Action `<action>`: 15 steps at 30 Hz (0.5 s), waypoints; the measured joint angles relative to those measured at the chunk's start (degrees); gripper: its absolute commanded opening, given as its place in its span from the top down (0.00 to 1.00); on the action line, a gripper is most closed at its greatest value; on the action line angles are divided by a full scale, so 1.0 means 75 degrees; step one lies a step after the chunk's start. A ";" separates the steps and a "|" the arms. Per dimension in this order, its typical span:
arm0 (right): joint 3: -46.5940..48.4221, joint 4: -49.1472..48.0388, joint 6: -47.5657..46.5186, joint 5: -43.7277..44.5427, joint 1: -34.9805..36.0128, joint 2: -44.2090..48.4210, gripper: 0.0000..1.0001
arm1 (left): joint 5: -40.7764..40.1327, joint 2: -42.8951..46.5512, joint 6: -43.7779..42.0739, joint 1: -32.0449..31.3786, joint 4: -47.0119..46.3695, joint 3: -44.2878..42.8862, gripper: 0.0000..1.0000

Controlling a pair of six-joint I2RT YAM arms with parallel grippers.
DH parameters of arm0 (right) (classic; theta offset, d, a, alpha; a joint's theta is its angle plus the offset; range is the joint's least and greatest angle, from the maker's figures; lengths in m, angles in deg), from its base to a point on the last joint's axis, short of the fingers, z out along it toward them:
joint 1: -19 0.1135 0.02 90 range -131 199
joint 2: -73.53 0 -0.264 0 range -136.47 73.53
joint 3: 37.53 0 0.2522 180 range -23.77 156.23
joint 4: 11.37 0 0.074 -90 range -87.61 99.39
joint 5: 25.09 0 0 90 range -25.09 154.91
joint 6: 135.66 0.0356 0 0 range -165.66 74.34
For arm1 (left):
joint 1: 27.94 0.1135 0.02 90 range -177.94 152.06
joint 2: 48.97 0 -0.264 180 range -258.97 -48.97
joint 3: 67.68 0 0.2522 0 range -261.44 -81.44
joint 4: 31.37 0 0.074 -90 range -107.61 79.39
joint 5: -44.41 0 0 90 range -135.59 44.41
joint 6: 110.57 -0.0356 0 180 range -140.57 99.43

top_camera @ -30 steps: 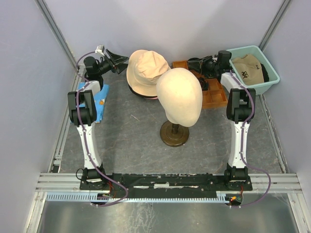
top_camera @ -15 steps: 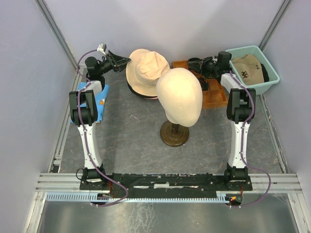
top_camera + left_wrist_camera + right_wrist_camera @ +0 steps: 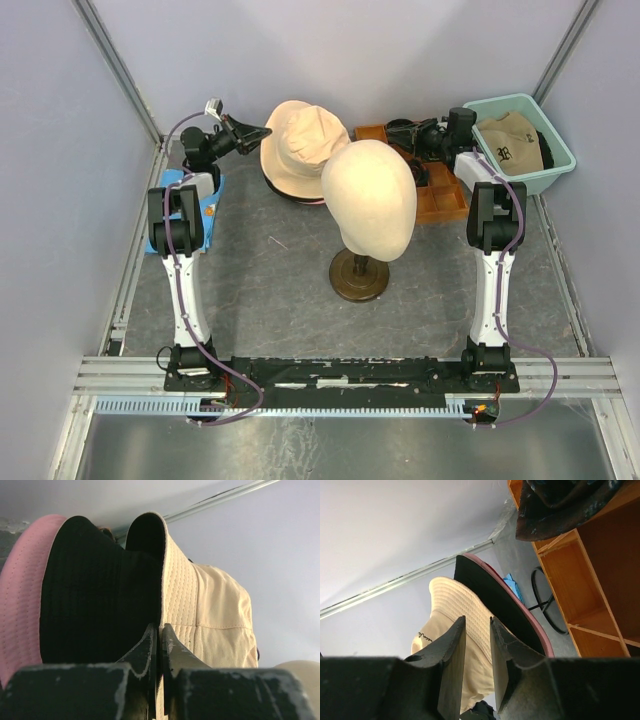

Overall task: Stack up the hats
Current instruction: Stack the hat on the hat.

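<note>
The plain beige hat (image 3: 305,145) sits at the back of the table on top of a pink bucket hat (image 3: 20,595) with a black lining. My left gripper (image 3: 262,132) is shut on the beige hat's left brim (image 3: 172,580), which is pinched between its fingertips. My right gripper (image 3: 400,135) hovers over the wooden organizer, its jaws apart with nothing between them; the beige hat (image 3: 455,605) shows past the gap. A black cap (image 3: 555,505) lies on the organizer. The tan cap with a black emblem (image 3: 510,140) rests in the teal tub.
A cream mannequin head (image 3: 370,200) on a brown stand (image 3: 358,277) fills the table's middle. The teal tub (image 3: 562,160) is at the back right, next to the orange wooden organizer (image 3: 440,200). A blue packet (image 3: 207,215) lies beside the left arm. Walls close in on three sides.
The left gripper has moved right to the beige hat's brim and gone from wide open to shut on it. The right arm has not moved.
</note>
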 measured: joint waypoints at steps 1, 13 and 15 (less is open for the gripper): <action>0.0000 -0.0003 0.0000 -0.0003 0.0000 0.0000 0.67 | -0.0076 0.0000 0.0017 0.0000 -0.0099 0.0119 0.97; 0.0000 -0.0006 0.0003 -0.0015 -0.0003 0.0003 0.67 | -0.0769 0.0047 0.0032 0.0055 -0.0379 0.1833 0.97; 0.0003 -0.0006 0.0006 -0.0035 -0.0003 0.0003 0.67 | -0.0833 0.0064 0.0035 0.0055 -0.0530 0.1990 0.97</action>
